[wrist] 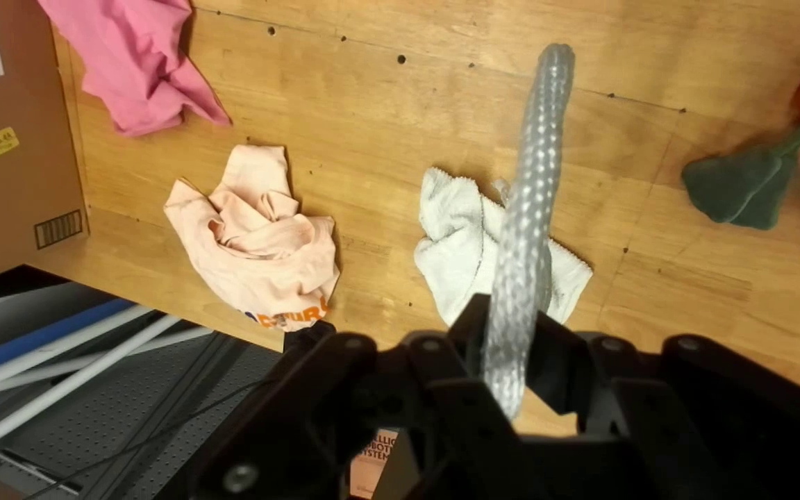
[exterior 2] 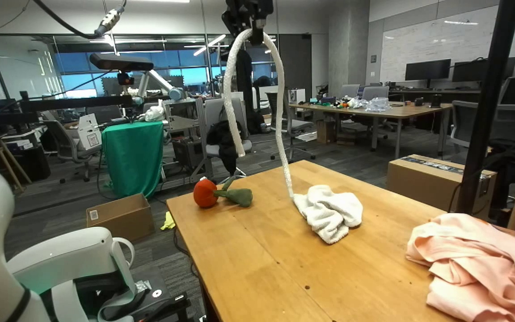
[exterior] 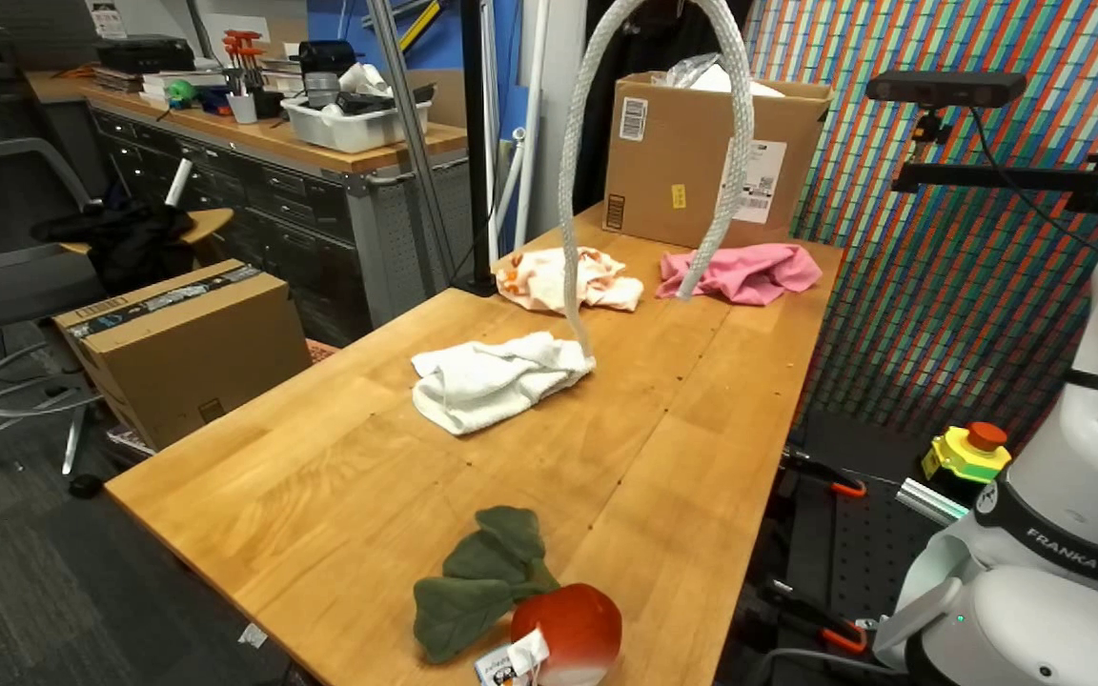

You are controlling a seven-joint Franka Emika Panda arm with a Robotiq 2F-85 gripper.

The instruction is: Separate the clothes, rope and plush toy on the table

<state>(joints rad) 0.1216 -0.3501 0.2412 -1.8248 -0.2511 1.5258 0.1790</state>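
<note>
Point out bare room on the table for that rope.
Bare wood on the table lies between the white cloth and the plush toy, and from that cloth to the robot-side edge. Crowded: the end where the peach cloth and pink cloth lie near the cardboard box.

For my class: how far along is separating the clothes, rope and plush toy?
Looks done: the plush toy lies apart from the pink cloth, peach cloth and white cloth.
In hand: the rope hangs from the jaws, one end by the white cloth.
Left, probably: setting the rope down on its own.
</note>
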